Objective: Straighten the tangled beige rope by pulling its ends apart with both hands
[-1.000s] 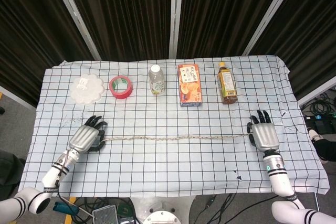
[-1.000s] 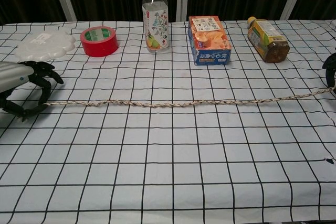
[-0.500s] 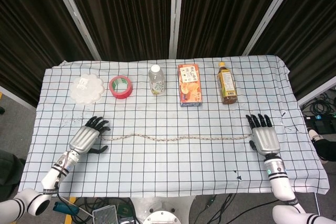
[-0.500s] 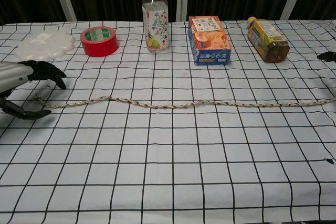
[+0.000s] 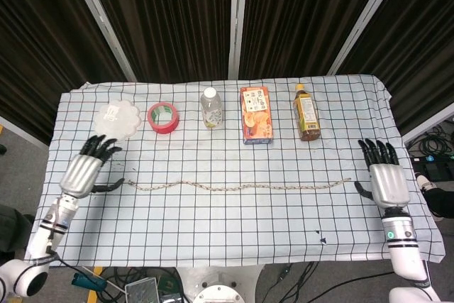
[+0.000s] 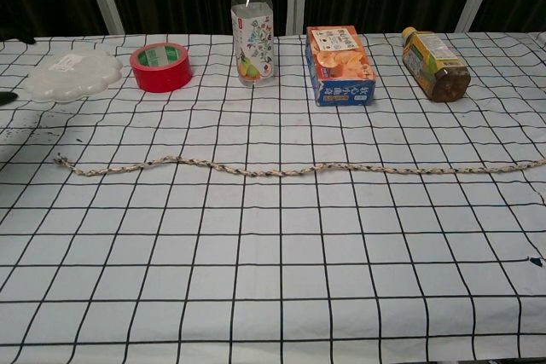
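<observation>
Pulled back outward from rope (image 5: 237, 188) ends: left hand (image 5: 85, 172) and right hand (image 5: 385, 179), both released, fingers spread.

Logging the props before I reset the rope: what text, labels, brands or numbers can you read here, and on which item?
No text can be read.
Clear bottle: printed label, too small to read.
Orange snack box: print on top, blurred.
Amber drink bottle: yellow label, print illegible.
Red tape roll: no text seen.
White scalloped plate: faint marks, unreadable.
Beige rope: none.
</observation>
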Tool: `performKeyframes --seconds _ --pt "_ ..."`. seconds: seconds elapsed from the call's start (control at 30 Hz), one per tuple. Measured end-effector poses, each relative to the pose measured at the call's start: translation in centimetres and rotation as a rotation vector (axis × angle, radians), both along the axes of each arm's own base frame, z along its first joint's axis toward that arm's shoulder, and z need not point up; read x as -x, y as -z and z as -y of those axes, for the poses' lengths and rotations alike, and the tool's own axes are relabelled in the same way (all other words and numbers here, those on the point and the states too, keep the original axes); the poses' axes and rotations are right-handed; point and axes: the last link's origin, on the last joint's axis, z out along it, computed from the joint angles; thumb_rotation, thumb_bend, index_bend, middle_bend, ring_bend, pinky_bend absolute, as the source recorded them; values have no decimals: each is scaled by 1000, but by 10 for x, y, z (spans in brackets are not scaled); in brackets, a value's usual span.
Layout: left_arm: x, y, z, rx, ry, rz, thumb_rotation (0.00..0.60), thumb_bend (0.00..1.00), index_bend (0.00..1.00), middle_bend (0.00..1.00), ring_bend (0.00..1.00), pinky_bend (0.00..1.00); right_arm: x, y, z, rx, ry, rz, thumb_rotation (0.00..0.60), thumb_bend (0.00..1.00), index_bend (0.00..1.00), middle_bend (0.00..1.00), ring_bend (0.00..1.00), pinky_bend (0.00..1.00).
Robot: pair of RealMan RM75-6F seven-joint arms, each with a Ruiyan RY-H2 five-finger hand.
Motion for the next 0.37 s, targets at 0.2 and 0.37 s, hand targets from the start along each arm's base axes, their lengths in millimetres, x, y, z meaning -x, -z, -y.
performKeyframes --seconds 0.2,0.37 --pt "23 -64 33 -162 -111 -4 443 186 229 98 0 0 3 -44 -27 54 -33 22 600 290 68 110 0 5" --pt "34 -86 70 -230 -181 4 449 186 232 99 0 0 6 -55 -57 84 -22 32 600 289 67 102 0 0"
